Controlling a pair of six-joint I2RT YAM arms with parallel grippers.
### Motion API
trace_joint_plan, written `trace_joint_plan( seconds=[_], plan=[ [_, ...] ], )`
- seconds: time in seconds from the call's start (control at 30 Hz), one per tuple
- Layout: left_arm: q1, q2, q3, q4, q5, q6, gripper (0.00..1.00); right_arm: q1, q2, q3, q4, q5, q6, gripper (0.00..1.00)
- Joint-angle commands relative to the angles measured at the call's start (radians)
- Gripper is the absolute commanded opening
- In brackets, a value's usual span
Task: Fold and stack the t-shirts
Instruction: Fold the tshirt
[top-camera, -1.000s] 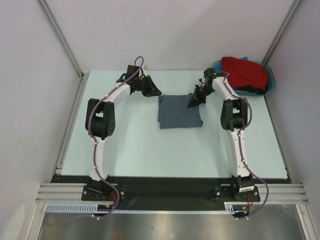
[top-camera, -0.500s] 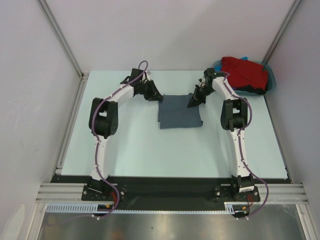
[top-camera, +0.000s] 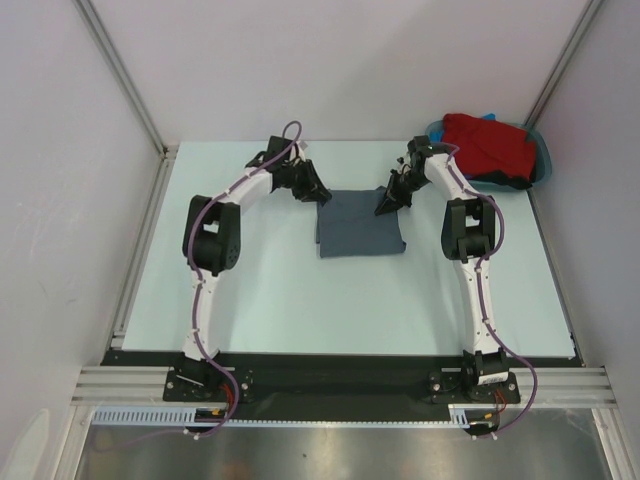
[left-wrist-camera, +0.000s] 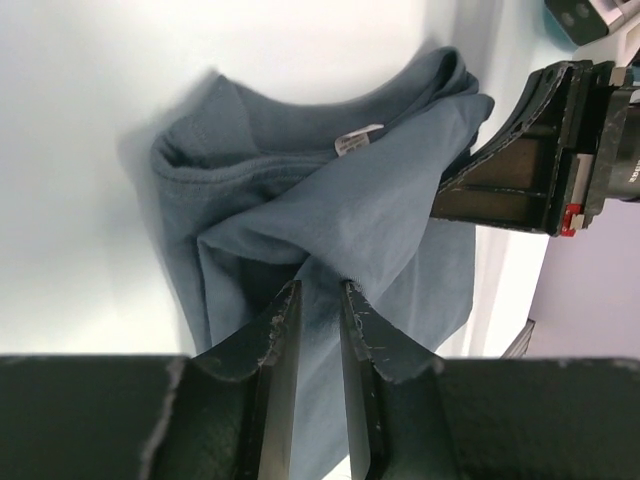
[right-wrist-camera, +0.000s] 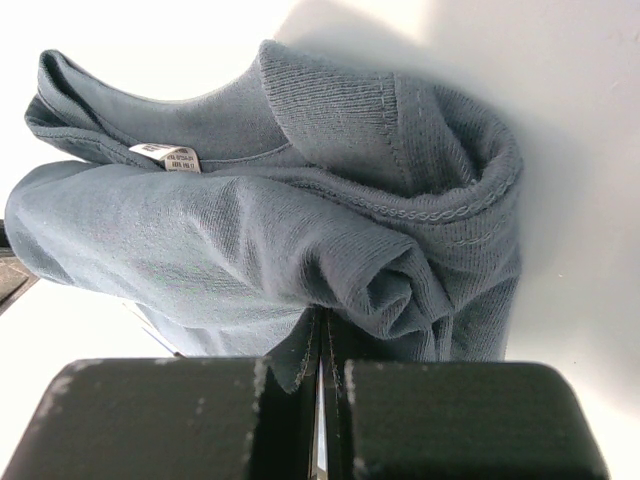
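Grey t-shirt (top-camera: 358, 225) is folded into a squarish pad on the table (top-camera: 300, 300), towards the far side and roughly midway between my two arms. From above its longer side runs left to right, only slightly longer than its depth. Both wrist views pick up the ribbed collar (right-wrist-camera: 330, 100) and its white label (right-wrist-camera: 167, 156) at the end where the grippers are working, so the neck end looks to face the far edge. My right gripper (top-camera: 383, 206) is down on the far right corner. On its own camera the two black fingers are pressed tight together with a bunched roll of grey cloth gathered at their tips, so I read that as a pinch on the shirt (the corner stands up off the table there). My left gripper (top-camera: 320, 195) is at the far left corner, angled in towards the shirt. Its jaws stand a narrow slit apart, and through the gap I see a raised grey fold. I can't tell whether the tips are touching it, and nothing looks clamped. Over at the far right, well apart from all this, the red t-shirt (top-camera: 487, 145) sits heaped in the teal tub (top-camera: 543, 160), spilling over its rim.
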Motion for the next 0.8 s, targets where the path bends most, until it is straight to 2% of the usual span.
trace_joint_plan(
  seconds=[0.0,0.3,0.37,0.47,0.77],
  plan=[
    [-0.009,0.023,0.057,0.011,0.014,0.015,0.27,-0.015,-0.01,-0.006,-0.027,0.056,-0.031,0.0],
    [-0.022,0.043,0.057,0.033,0.048,-0.006,0.26,-0.016,-0.009,-0.008,-0.03,0.058,-0.031,0.0],
    [-0.026,0.044,0.055,0.038,0.051,-0.008,0.21,-0.016,-0.01,-0.008,-0.03,0.058,-0.033,0.0],
    [-0.027,0.046,0.055,0.041,0.048,-0.015,0.02,-0.015,-0.009,-0.008,-0.032,0.059,-0.033,0.0],
    [-0.026,0.032,0.087,-0.01,-0.001,0.031,0.0,-0.013,-0.007,-0.006,-0.033,0.058,-0.035,0.0]
  ],
)
